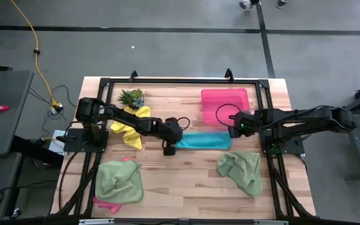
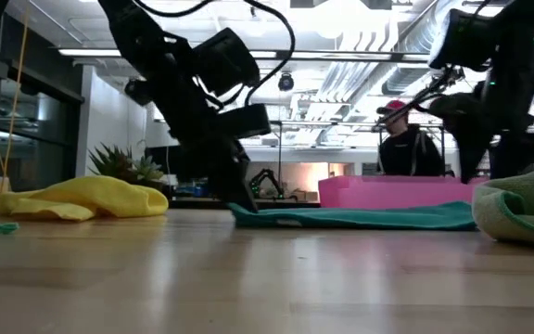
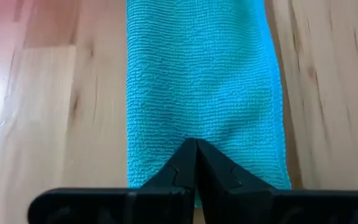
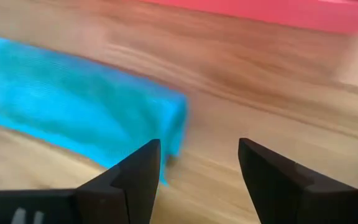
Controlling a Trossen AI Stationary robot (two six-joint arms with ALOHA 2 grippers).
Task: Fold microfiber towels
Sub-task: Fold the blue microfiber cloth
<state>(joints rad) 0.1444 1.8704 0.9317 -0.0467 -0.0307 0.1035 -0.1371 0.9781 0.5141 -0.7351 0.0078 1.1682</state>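
Our left pincer (image 3: 196,163) is clamped together on the teal towel (image 1: 204,140) end; our right pincer (image 4: 199,163) hangs apart above its other end on the counter (image 1: 186,175)

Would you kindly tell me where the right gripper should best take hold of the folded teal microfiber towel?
Probably at its free short end nearest the pink rectangular tray. The folded teal microfiber towel lies as a flat strip; the left gripper is shut on its far end. The right gripper, open beside that free end, could descend from above and pinch the corner.
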